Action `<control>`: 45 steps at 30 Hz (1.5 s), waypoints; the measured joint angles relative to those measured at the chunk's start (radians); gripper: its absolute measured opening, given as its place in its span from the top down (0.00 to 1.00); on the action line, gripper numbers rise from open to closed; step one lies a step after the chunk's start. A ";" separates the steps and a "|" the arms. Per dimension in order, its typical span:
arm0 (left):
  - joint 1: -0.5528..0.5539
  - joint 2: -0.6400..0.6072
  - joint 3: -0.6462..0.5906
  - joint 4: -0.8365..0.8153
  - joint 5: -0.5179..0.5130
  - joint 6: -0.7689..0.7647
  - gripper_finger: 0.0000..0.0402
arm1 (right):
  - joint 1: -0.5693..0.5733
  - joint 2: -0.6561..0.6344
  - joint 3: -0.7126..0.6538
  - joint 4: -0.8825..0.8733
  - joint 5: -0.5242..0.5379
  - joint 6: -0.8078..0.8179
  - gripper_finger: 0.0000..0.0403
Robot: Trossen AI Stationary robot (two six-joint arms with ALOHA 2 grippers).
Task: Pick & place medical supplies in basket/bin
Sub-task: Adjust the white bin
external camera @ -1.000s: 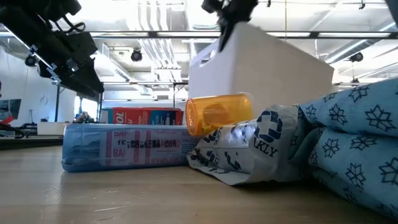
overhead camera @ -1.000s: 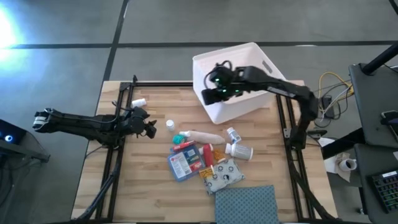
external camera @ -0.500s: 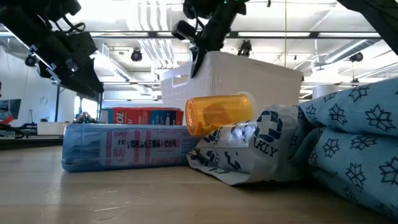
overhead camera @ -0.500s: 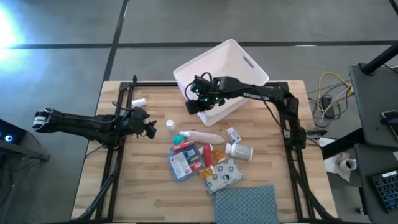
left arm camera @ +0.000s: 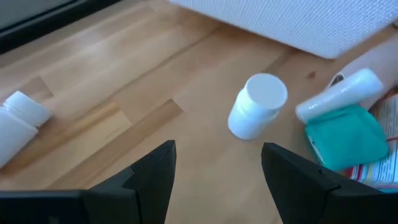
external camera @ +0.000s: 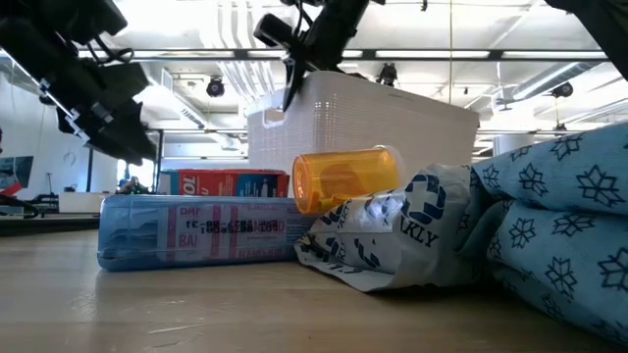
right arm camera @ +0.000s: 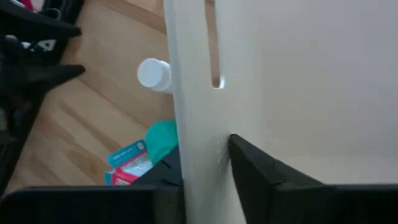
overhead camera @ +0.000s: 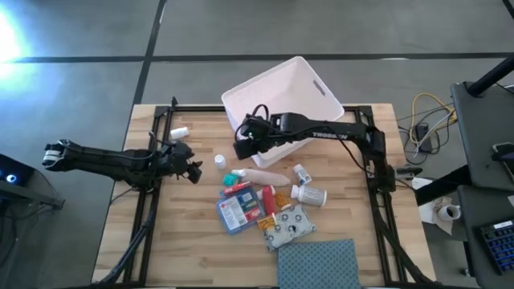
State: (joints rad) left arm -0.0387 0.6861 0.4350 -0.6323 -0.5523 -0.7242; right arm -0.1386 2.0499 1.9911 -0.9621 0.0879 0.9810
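Right hand (overhead camera: 242, 148) straddles the white bin's (overhead camera: 309, 87) wall — left hand (overhead camera: 193, 170) idle.

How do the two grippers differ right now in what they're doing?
The right gripper straddles the white bin wall, one finger on each side, while the left gripper touches nothing. The right gripper is at the bin's near corner; the left gripper is open over bare table, facing a small white bottle. Both are dark and two-fingered.

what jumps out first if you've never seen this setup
The white bin at the table's far edge, with the right gripper straddling its near wall. In front lies a heap of medical supplies mid-table. The left gripper hangs open near a small white bottle.
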 joint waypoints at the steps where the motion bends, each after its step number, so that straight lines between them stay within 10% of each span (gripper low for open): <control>1: 0.000 0.000 -0.002 0.000 0.001 0.000 0.46 | 0.004 -0.002 0.000 0.007 0.002 0.007 0.74; 13: 0.000 0.000 -0.006 0.000 0.000 0.016 0.46 | 0.025 -0.013 0.155 -0.053 0.073 -0.039 0.47; 23: 0.000 -0.001 -0.006 0.001 0.000 0.015 0.46 | -0.127 -0.018 0.364 -0.615 0.291 -0.091 0.50; 41: 0.000 -0.001 -0.006 0.002 0.000 0.007 0.46 | -0.346 -0.017 -0.014 -0.609 0.223 -0.203 0.61; 45: 0.000 -0.001 -0.006 0.002 -0.001 0.007 0.46 | -0.342 -0.027 -0.106 -0.610 0.078 -0.173 0.64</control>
State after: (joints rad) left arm -0.0387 0.6849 0.4286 -0.6300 -0.5529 -0.7170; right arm -0.4810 2.0229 1.8849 -1.5722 0.1655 0.8082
